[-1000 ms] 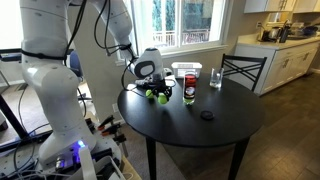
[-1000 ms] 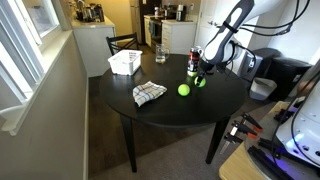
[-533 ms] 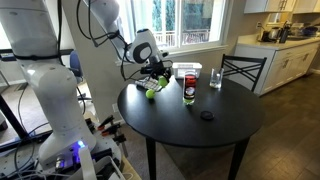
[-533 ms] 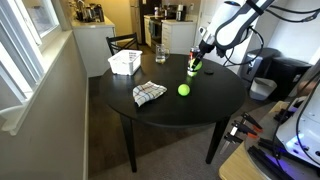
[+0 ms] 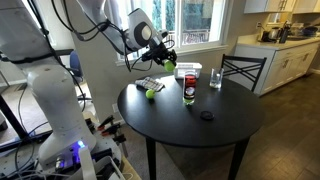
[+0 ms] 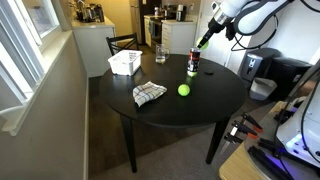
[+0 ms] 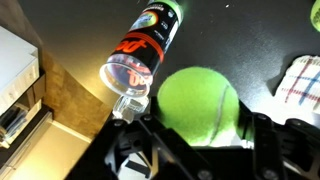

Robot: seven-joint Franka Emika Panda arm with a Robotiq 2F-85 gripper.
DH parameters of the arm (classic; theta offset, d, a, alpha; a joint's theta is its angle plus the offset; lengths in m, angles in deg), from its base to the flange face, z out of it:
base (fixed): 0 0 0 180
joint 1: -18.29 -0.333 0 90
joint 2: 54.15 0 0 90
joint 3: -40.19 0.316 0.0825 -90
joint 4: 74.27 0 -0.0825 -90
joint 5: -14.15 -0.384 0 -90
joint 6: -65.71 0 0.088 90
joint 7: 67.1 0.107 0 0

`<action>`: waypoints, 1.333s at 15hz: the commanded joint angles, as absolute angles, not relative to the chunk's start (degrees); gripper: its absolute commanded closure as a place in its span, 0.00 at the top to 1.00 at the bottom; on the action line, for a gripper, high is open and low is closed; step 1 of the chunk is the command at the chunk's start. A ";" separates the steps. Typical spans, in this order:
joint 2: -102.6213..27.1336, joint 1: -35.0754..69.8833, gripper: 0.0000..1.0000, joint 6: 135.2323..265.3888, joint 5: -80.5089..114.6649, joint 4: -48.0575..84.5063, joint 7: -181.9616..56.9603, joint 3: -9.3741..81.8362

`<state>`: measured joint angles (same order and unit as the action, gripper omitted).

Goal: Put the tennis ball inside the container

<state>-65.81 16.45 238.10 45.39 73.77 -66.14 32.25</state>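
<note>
Two yellow-green balls are counted in both exterior views. One tennis ball point(image 7: 200, 103) is seen clamped in the jaws of the gripper point(image 5: 166, 58), one jaw pressed to each side of it in the wrist view, and it is held up in the air, clear of the table point(image 5: 215, 135). The second ball point(image 6: 183, 90) is left lying on the dark round tabletop, touched by nothing.

One container point(image 6: 125, 63) is spotted: white, open-topped, set near the table's edge and well apart from the raised ball. Nothing can be made out inside it from these angles.

One dark can point(image 6: 193, 64) with a red label is found upright on the table, just below the lifted gripper in that exterior view; in the wrist view its clear top is seen beside the gripped ball. One drinking glass point(image 5: 215, 78) is placed beyond the can. One checked cloth point(image 6: 149, 93) is laid beside the loose ball. One small dark object point(image 5: 207, 115) is noted alone on the tabletop, too small to be named.
</note>
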 commanded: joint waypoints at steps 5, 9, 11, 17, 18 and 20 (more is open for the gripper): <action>-69.49 20.21 0.43 238.49 46.56 74.94 -62.51 31.29; -67.11 21.43 0.43 238.12 46.48 73.00 -61.84 29.97; -66.45 21.87 0.43 237.99 46.66 72.16 -61.57 29.75; -65.41 21.80 0.43 238.19 46.22 71.09 -61.95 29.54; -65.31 21.27 0.43 238.37 45.54 71.34 -62.67 29.18; -65.68 21.40 0.43 238.06 45.99 71.55 -63.26 29.21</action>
